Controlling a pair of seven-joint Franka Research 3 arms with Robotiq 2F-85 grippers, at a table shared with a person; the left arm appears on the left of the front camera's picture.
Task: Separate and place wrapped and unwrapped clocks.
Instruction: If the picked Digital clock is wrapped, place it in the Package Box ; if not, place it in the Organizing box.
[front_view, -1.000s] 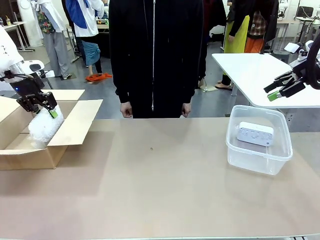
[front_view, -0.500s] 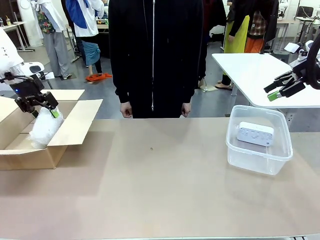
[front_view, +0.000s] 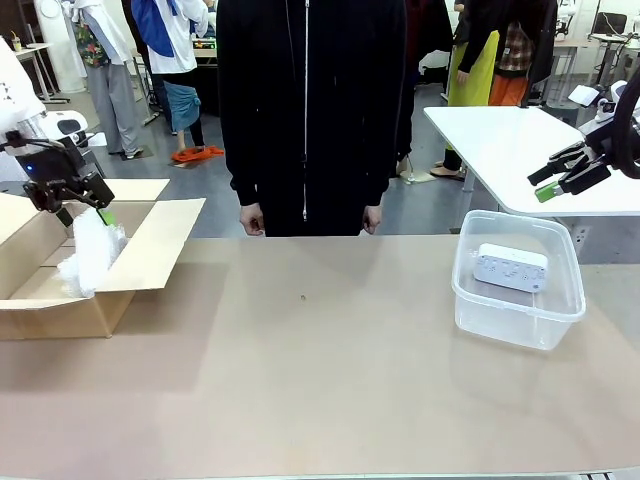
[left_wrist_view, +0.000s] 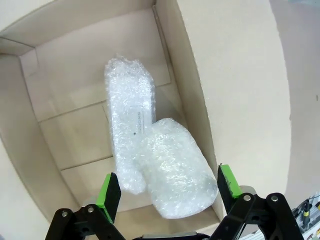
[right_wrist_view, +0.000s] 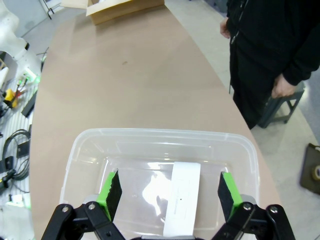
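Two bubble-wrapped clocks (left_wrist_view: 150, 160) lie in the cardboard box (front_view: 140, 262) at the table's left, one leaning on the other; faint print shows through the wrap but is too blurred to read. The left gripper (front_view: 76, 203) hangs just above them with jaws spread, holding nothing. The right gripper (front_view: 560, 172), also spread and empty, hovers above the clear tub (front_view: 520, 320) holding the bare white clock (front_view: 510, 267), whose button markings are too small to read.
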